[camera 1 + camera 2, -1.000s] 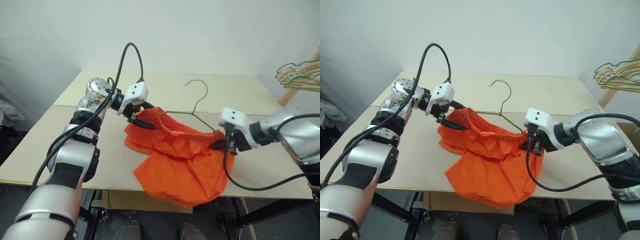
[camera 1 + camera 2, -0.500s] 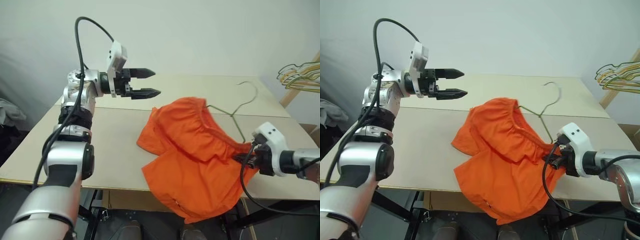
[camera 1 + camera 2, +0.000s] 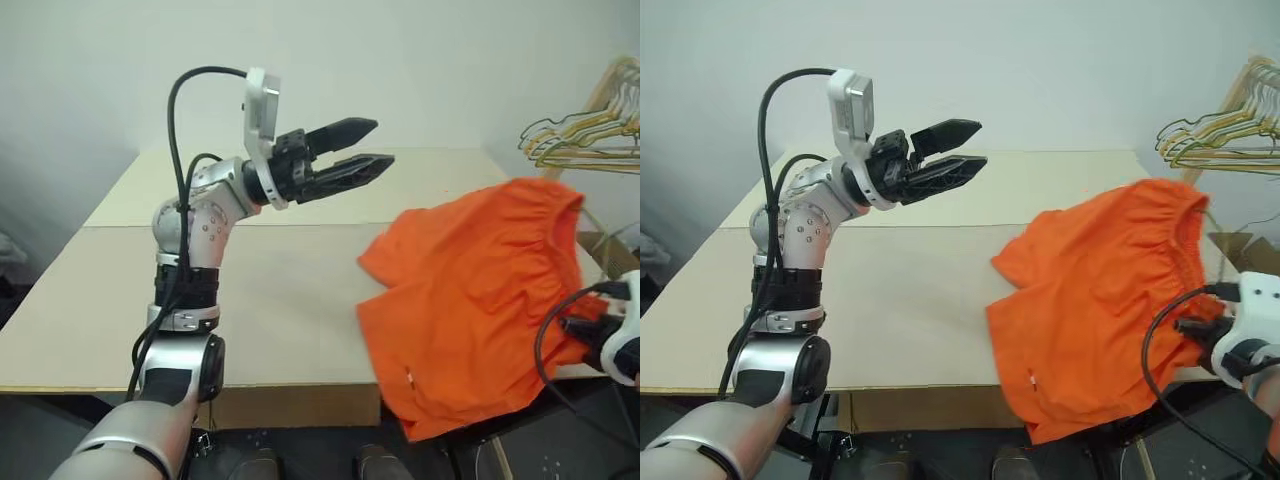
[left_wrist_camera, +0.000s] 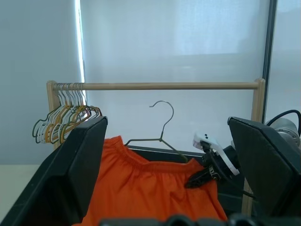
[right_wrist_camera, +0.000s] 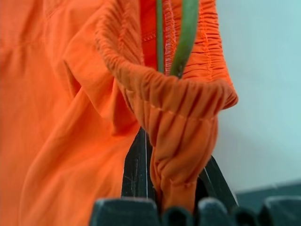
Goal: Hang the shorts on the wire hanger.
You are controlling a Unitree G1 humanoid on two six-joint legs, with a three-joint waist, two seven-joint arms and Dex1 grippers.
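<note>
The orange shorts (image 3: 470,300) hang past the table's right front corner, their gathered waistband uppermost. In the left wrist view the wire hanger (image 4: 162,107) rises out of the waistband of the shorts (image 4: 150,188), hook up. My right gripper (image 3: 592,335) is shut on a bunched fold of the waistband (image 5: 183,141), and the wire (image 5: 186,37) runs down into that fold. My left gripper (image 3: 381,143) is raised above the table, pointing right toward the shorts. It is open, empty and apart from the shorts.
A bunch of coloured hangers (image 3: 580,145) hangs from a wooden rail (image 4: 164,86) at the far right, beyond the beige table (image 3: 250,290). The right gripper's black cable (image 3: 1155,350) loops in front of the shorts.
My left gripper came off the waistband, rose and turned to the right, open. My right gripper swung right past the table edge, carrying the shorts and hanger. The camera has shifted too.
</note>
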